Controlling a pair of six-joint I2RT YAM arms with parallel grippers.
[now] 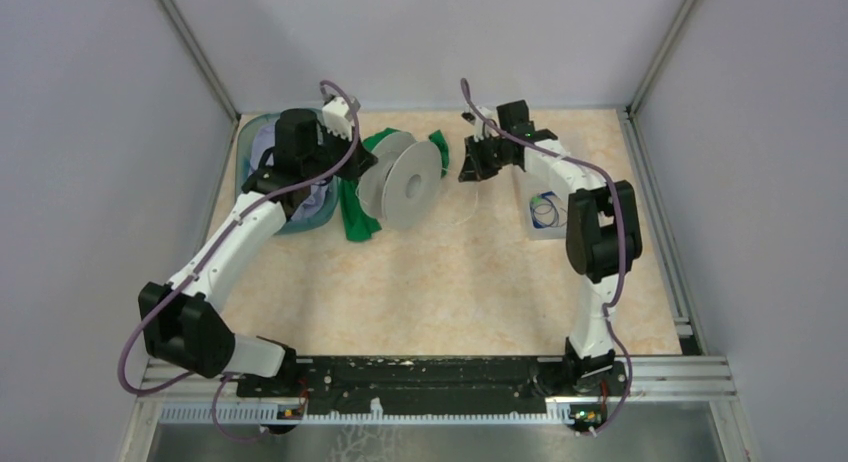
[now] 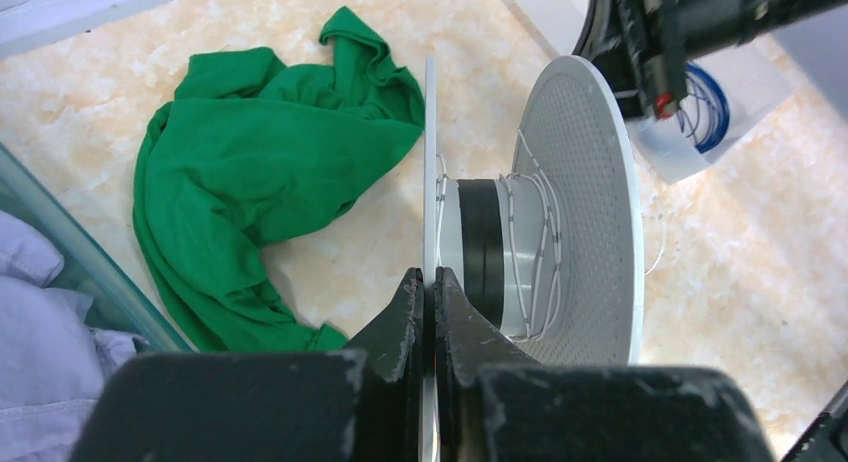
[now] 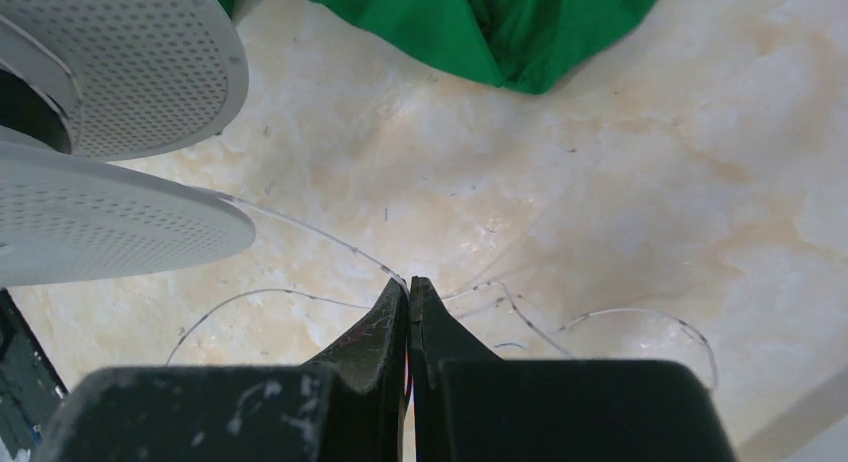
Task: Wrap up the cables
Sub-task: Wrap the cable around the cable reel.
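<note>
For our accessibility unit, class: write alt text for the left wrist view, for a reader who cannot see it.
The left gripper has its jaws shut on one thin flange of a pale-grey spool, whose hub carries loose turns of whitish cable. A crumpled green cloth lies on the marbled table to the left.
</note>
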